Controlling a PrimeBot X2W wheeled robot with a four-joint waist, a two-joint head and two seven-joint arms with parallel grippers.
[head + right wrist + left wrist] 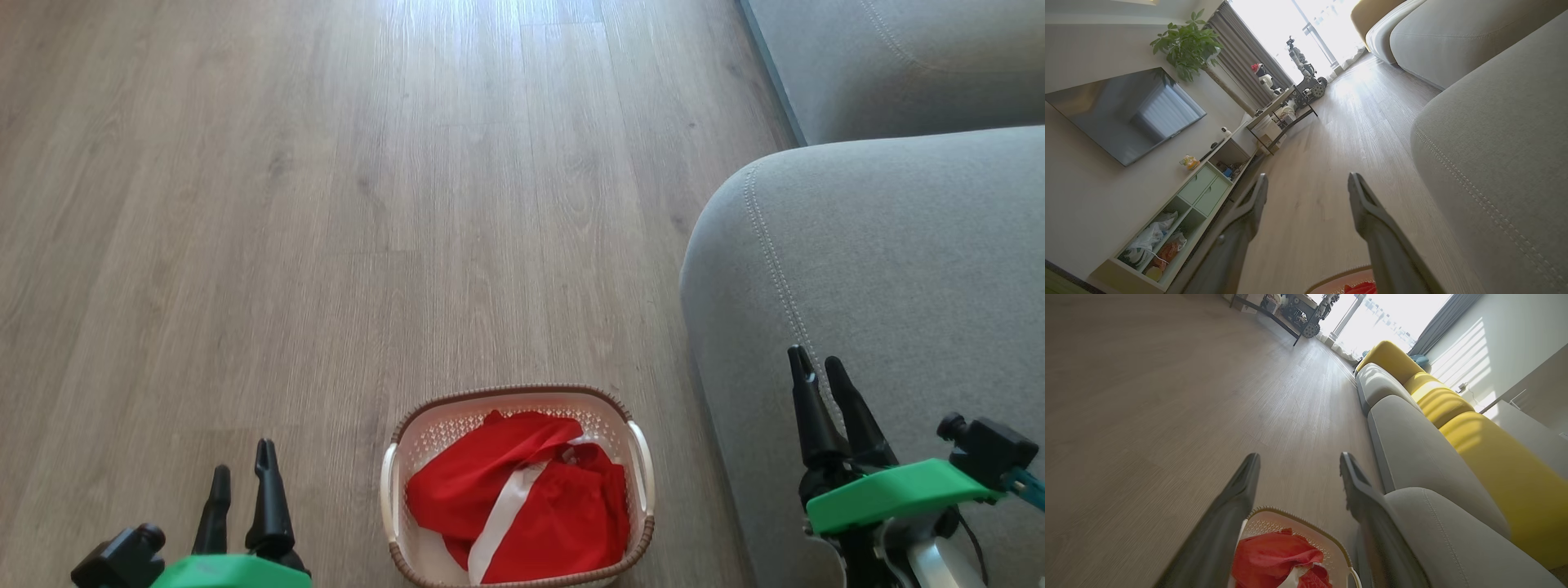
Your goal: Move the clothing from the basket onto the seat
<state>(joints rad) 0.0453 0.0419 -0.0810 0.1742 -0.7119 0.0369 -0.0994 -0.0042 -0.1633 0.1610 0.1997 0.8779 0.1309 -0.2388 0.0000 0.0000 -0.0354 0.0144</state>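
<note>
Two empty end effectors stand wide open: the left end effector (242, 459) beside the basket (514, 390), which holds the red clothing (531, 498) on the floor (326, 204), the right end effector (815, 358) over the grey sofa (898, 269)

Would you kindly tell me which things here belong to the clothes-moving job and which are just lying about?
Job in hand: red clothing, white laundry basket, grey sofa, left gripper, right gripper, both open and empty.
Lying about: television, potted plant, shelf unit, yellow cushions.
</note>
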